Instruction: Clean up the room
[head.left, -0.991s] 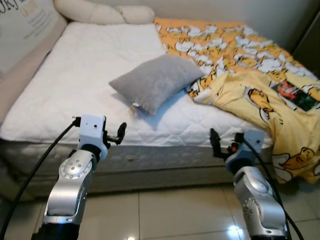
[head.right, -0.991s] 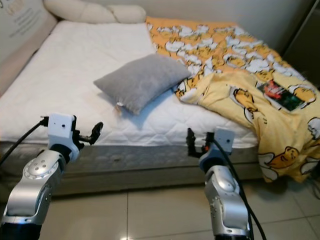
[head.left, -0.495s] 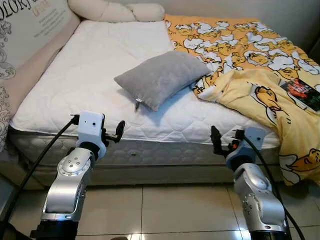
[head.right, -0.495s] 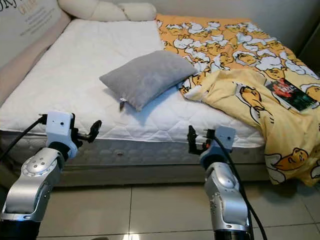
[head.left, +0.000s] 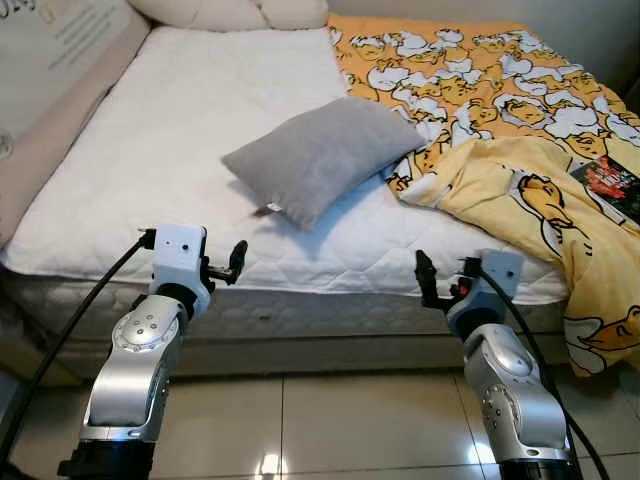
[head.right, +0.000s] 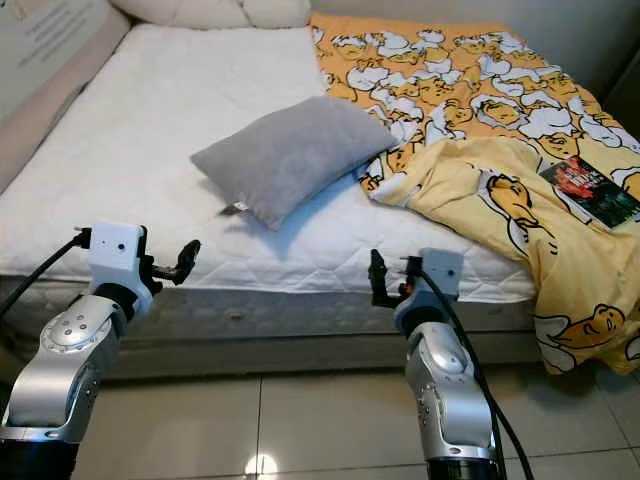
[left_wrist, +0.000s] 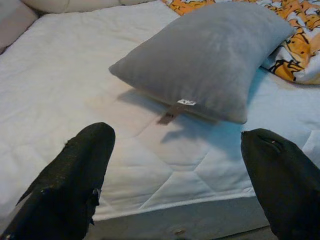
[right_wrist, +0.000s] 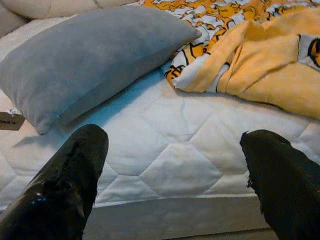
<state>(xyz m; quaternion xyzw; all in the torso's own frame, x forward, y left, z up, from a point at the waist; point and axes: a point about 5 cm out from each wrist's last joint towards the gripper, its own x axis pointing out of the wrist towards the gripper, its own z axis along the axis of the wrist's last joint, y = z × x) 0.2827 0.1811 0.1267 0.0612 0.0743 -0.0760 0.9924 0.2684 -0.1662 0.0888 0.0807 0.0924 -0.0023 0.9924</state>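
1. Pillow (head.left: 320, 158) is what I take as the first thing to tidy: it is grey and lies tilted near the middle of the bed (head.left: 180, 130), on the bare white mattress, with one corner touching the yellow blanket (head.left: 520, 150).
2. I judge that the step in hand is the approach. Both arms are raised in front of the bed's near edge, above the floor (head.left: 330, 420), and neither one touches anything yet.
3. My left end effector (head.left: 236, 262) is wide open and holds nothing. In the left wrist view its fingers (left_wrist: 70, 180) stand far apart, and the pillow with its small tag is between them, further on.
4. My right end effector (head.left: 424, 280) is also wide open and empty. In its wrist view I see the pillow's corner and the crumpled blanket edge ahead.
5. The blanket is pushed to the right half of the bed and hangs over the near corner. A dark book (head.right: 590, 190) lies on it, well apart from the pillow.
6. For the next move I think I must come closer to the bed and reach over its edge, because the pillow seems out of reach from here.
7. Two cream pillows (head.left: 230, 12) lie at the head, so this is probably where the grey one should go.
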